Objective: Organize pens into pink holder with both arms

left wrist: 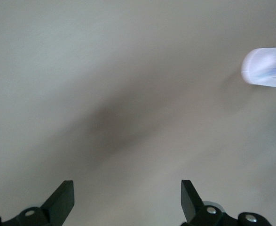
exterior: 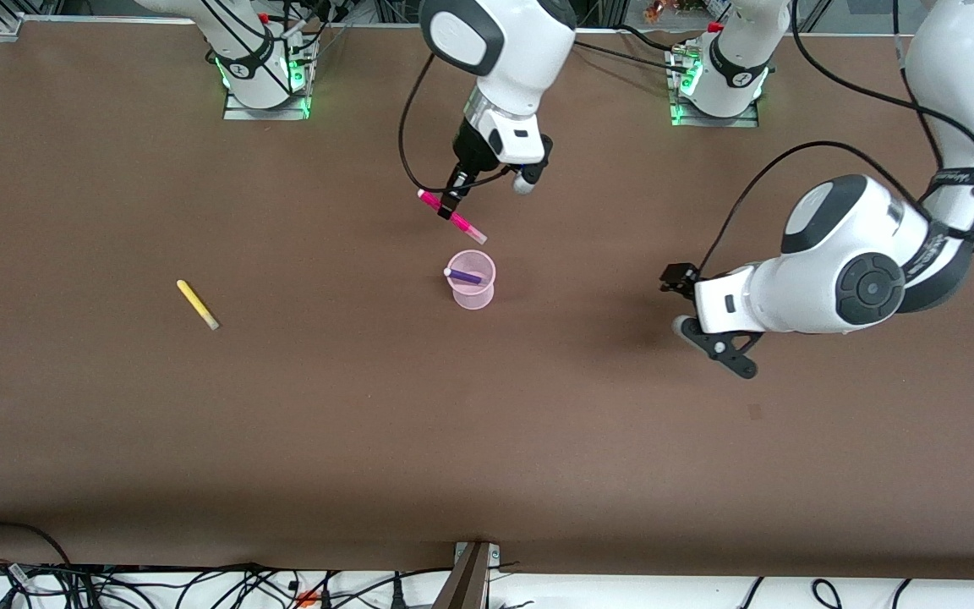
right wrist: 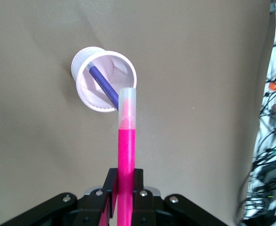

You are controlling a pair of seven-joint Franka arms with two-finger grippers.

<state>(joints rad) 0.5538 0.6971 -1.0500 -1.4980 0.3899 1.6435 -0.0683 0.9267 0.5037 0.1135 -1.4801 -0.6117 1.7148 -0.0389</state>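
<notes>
The pink holder (exterior: pixel 473 294) stands mid-table with the dark purple-blue pen (exterior: pixel 466 276) leaning inside it. My right gripper (exterior: pixel 451 201) is shut on the magenta pink pen (exterior: pixel 467 227) and holds it tilted in the air, pale cap down, just beside the holder's rim. The right wrist view shows the gripper (right wrist: pixel 124 181), the pen (right wrist: pixel 127 146), the holder (right wrist: pixel 87 96) and the purple-blue pen (right wrist: pixel 105 84). The yellow pen (exterior: pixel 197 304) lies on the table toward the right arm's end. My left gripper (exterior: pixel 680 300) (left wrist: pixel 126 188) is open and empty, high over bare table toward the left arm's end. The holder shows blurred in the left wrist view (left wrist: pixel 264 66). The light green pen is out of view.
The two arm bases (exterior: pixel 263 76) (exterior: pixel 719 80) stand along the table's edge by the robots. Cables and a metal post (exterior: pixel 472 575) lie along the edge nearest the front camera. The brown table top (exterior: pixel 487 423) spreads wide around the holder.
</notes>
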